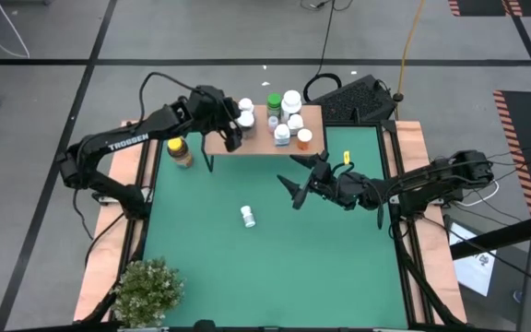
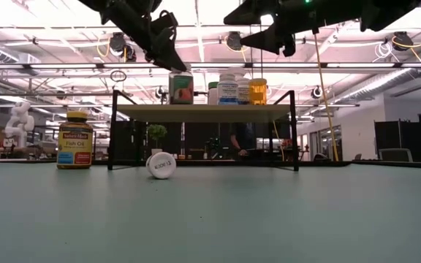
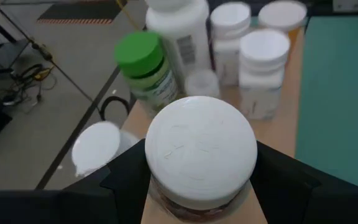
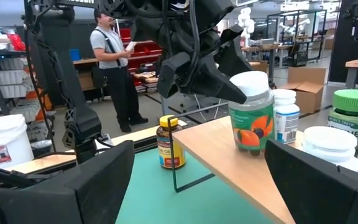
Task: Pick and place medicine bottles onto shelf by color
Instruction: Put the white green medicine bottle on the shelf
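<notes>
Left hand (image 1: 231, 129) is over the near-left corner of the shelf (image 1: 252, 140), fingers straddling a white-capped bottle (image 3: 201, 149) that stands on the board. Right beside it crowd the green-capped bottle (image 3: 143, 68) and several white ones, tight quarters. Right hand (image 1: 295, 184) hovers above the green tabletop (image 1: 275, 267) just in front of the shelf, fingers spread wide, holding nothing. A white bottle (image 1: 248, 217) lies on its side mid-mat, the amber fish-oil bottle (image 1: 180, 152) stands left of the shelf, and a potted plant (image 1: 146, 290) fills the near-left corner.
</notes>
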Action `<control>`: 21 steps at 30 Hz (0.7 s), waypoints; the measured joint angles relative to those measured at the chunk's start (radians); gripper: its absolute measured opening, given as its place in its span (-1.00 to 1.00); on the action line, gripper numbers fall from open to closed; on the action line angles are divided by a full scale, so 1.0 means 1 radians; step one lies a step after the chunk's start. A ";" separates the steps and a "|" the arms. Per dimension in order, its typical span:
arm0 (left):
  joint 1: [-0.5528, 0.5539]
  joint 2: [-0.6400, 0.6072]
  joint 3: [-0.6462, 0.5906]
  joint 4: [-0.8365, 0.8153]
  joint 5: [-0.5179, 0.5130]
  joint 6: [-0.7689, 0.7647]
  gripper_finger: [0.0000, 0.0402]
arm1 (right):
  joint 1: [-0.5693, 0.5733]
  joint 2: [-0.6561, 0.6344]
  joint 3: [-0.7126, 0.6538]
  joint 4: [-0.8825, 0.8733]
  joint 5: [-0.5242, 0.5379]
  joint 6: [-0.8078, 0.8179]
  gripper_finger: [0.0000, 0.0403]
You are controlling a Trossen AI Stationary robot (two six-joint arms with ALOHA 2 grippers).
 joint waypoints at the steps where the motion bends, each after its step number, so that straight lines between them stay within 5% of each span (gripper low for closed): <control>1: -0.001 0.000 0.000 0.008 0.002 -0.008 0.20 | 0.000 0.000 0.000 0.003 0.000 0.000 0.76; 21: -0.003 0.035 0.000 0.064 0.009 -0.055 0.20 | 0.000 0.000 0.001 0.024 -0.001 0.000 0.76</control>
